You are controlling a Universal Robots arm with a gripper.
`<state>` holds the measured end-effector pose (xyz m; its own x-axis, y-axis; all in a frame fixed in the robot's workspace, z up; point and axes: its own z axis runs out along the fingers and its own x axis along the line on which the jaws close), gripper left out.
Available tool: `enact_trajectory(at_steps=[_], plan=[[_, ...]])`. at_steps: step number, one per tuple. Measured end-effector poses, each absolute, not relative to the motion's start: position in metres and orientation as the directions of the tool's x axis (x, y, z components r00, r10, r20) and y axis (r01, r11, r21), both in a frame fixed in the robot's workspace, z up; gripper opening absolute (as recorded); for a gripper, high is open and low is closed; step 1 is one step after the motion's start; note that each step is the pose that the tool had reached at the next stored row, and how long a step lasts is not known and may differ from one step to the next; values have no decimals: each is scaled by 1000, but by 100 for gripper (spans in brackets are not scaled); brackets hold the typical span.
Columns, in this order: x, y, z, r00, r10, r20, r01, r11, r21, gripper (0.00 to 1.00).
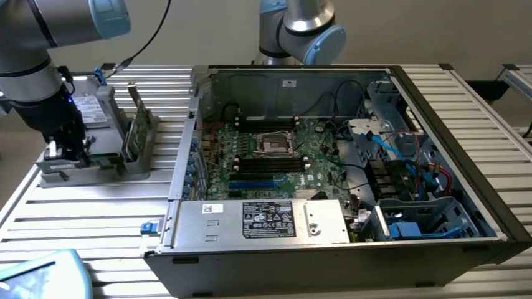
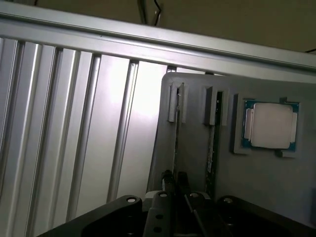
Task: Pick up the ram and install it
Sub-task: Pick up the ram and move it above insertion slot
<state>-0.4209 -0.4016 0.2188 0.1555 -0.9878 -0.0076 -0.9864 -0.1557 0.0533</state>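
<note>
Hand: the hand (image 1: 65, 152) was low over the grey holder (image 1: 62, 177), at the exterior view's left. In the wrist view the hand (image 2: 175, 181) was closed, with one dark finger on each side of a thin board.
Hand state: gripping the ram, as far as the wrist view showed.
Ram: the ram (image 2: 177, 143) stood on its long edge in a narrow slot of the holder (image 2: 266, 182), seen edge-on. Its middle part was between the fingers (image 2: 167, 180).
Second board: another thin board (image 2: 211, 148) stood in the slot just beside the ram, apart from the hand.
Processor chip: a square silver processor chip (image 2: 270, 126) lay flat in its own recess of the holder, beyond the second board.
Green card: a taller green card (image 1: 133, 128) stood upright in the holder, on the side toward the computer case.
Table: the holder rested on the ribbed metal table (image 1: 91, 212).
Computer case: the open computer case (image 1: 332, 255) lay on the table just beside the holder, at the exterior view's right of it.
Motherboard: the motherboard (image 1: 287, 140) lay inside the case, with long black slots (image 1: 266, 165) near its middle, well apart from the hand.
</note>
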Motion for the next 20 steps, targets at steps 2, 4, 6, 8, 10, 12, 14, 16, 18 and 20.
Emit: enact_trajectory(at_steps=[2,4,6,8,10,12,14,16,18,20], plan=[[-421,-402,227,155,-988,-8,-986,-155,53,14],[-420,-402,236,155,-988,-8,-986,-155,54,14],[-418,-402,245,155,-988,-8,-986,-155,54,14],[-412,-402,254,155,-988,-8,-986,-155,54,14],[-406,-402,263,155,-988,-8,-986,-155,54,14],[-399,-402,272,155,-988,-8,-986,-155,55,14],[-395,-402,282,154,-988,-8,-986,-155,56,14],[-389,-402,291,155,-988,-8,-986,-155,57,14],[-384,-402,300,155,-988,-9,-986,-155,59,14],[-380,-402,309,154,-988,-9,-986,-155,61,14]])
